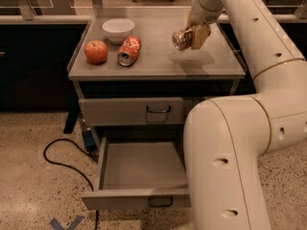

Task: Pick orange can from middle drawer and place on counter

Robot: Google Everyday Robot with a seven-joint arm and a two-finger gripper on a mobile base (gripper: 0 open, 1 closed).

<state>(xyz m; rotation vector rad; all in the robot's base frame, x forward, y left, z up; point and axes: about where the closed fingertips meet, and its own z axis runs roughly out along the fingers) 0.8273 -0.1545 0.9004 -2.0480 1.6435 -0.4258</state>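
Camera view: the claw [191,36] hangs over the right half of the tabletop [158,63], pinching the orange can [180,39], which lies tilted in its grip with the silver end facing left. A shadow on the surface below suggests the can is held just above the top, not resting on it. The middle drawer [142,166] stands pulled open with a bare floor, so the lifting step looks done and the placing step is in hand. The next move calls for lowering the can onto the tabletop and spreading the claw only once it sits steady.

There is open room below and to the right of the can. The raised right rim [231,43] is near, so drifting that way is risky. 3 other things, a white bowl [118,28], a red-orange can [128,51] and a round fruit [96,51], sit well apart on the left half.
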